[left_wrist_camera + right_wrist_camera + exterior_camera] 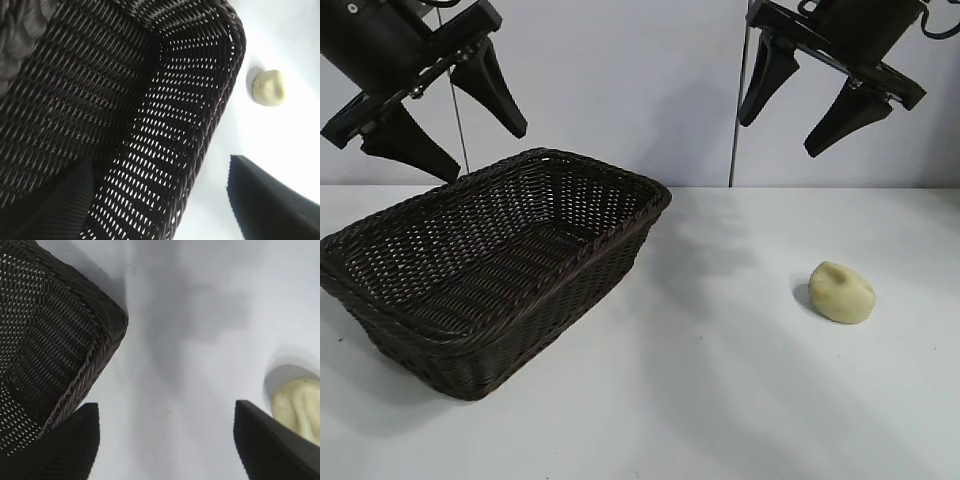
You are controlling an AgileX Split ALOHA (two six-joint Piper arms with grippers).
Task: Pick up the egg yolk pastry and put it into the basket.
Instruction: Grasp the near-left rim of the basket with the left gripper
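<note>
The egg yolk pastry (842, 292) is lying below the right gripper (804, 105), its fingers spread and empty; the left gripper (445, 115), also spread, is hanging farther off, over the basket (620, 235)

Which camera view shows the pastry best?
The exterior view: the whole pastry lies unobstructed on the white table, apart from the basket and right of it. The left wrist view shows it whole too, but farther off, beyond the basket's corner. The right wrist view cuts it off at the picture's edge.
</note>
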